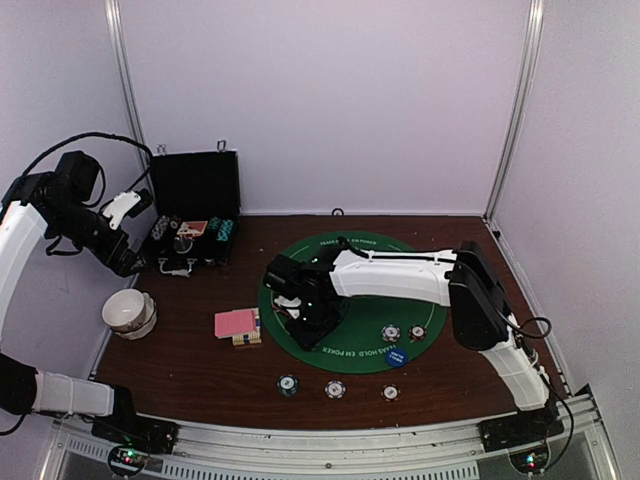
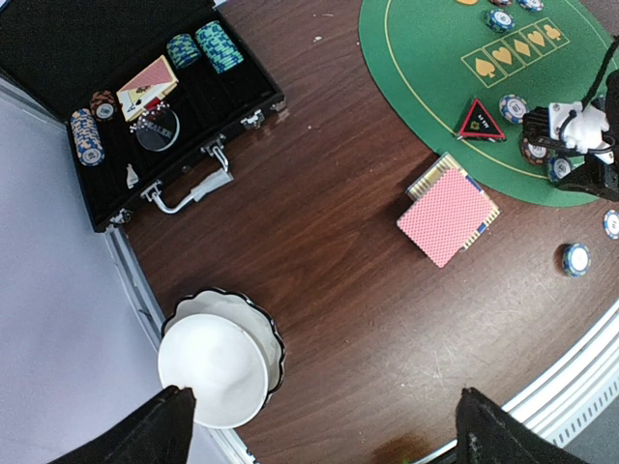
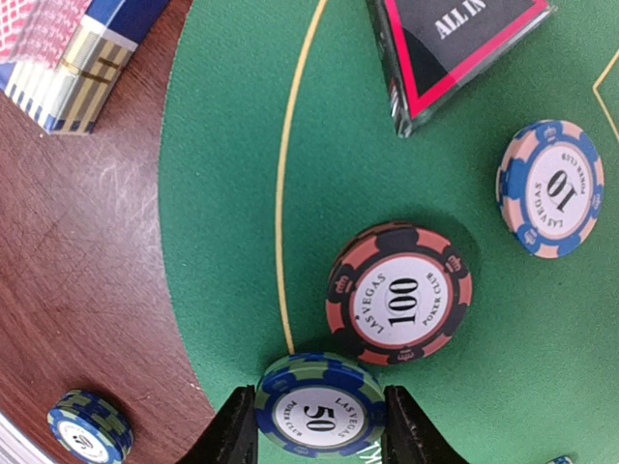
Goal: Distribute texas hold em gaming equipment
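Between the jaws of the right gripper [image 3: 321, 430] a teal 50 chip [image 3: 319, 401] is sitting, both fingers pressing on its striped rim, so the jaws are standing partly closed and clamping it (whether it is lifting clear of the surface, I cannot tell). Just beyond the fingertips a brown-red 100 chip [image 3: 398, 293] is lying on the green felt mat [image 3: 232, 145]; farther beyond, off to one side, a blue-white 10 chip [image 3: 549, 188] and the red-black triangle marker [image 3: 464, 48] are lying too. Off to the other side, the pink-backed cards [image 3: 29, 24] are resting on the wooden table [image 3: 87, 290]. Judging from this, the arm is dealing out chips, and this one is going to a player's spot. The next move is calling for a flat, gentle release. The left gripper [image 2: 329, 430] is hanging with jaws spread wide, holding nothing, a white bowl [image 2: 218, 362] lying just ahead of one finger.
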